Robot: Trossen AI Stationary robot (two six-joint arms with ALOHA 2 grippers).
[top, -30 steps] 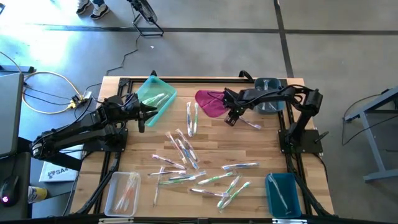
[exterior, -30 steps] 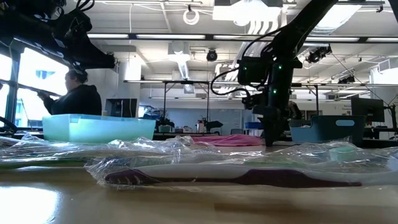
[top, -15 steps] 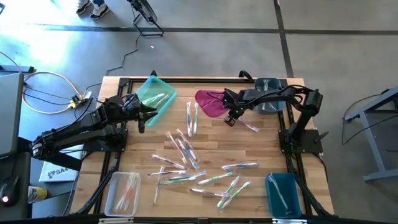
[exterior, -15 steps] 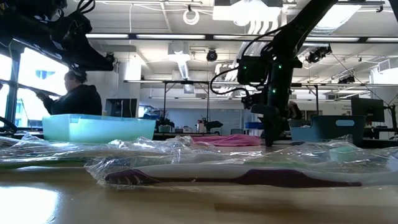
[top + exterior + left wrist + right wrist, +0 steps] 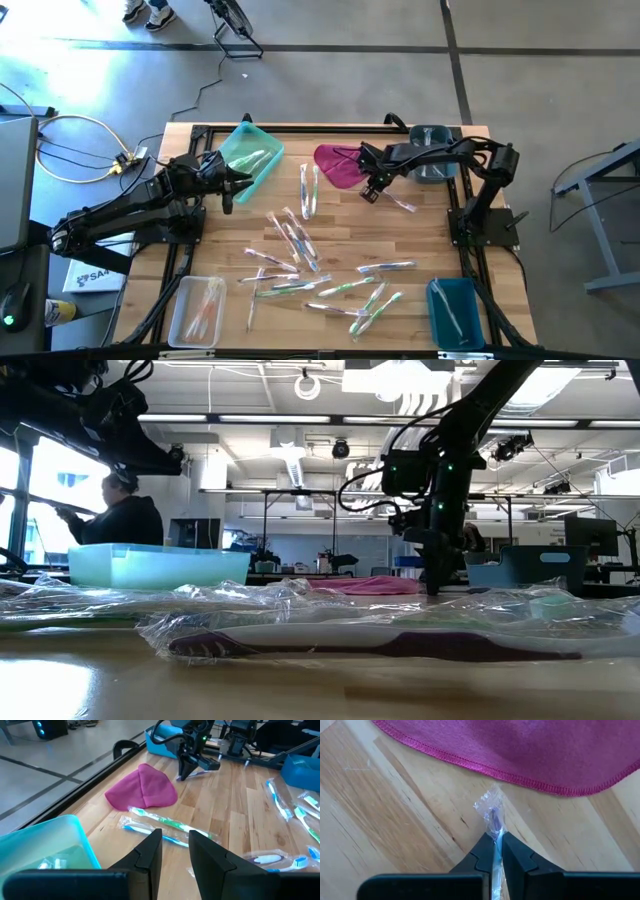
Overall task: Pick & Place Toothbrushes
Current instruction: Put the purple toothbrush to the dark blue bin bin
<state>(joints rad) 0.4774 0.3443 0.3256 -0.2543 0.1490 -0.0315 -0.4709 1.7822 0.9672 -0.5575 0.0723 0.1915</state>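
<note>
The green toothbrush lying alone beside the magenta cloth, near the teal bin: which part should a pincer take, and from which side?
Probably the handle's middle, from straight above. This green toothbrush lies flat on the table in its clear wrapper, so only a top approach reaches it. Fingers should close across its thin width. A blue toothbrush lies close alongside and the magenta cloth sits past one end, so mid-length seems clearest.

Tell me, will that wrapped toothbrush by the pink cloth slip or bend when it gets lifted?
The toothbrush is pinched near one end by the right gripper, so it may tilt. Its shiny crinkled wrapper looks slippery and could slide. The thin handle probably stays stiff and seems light. The pink cloth lies just beside it.
</note>
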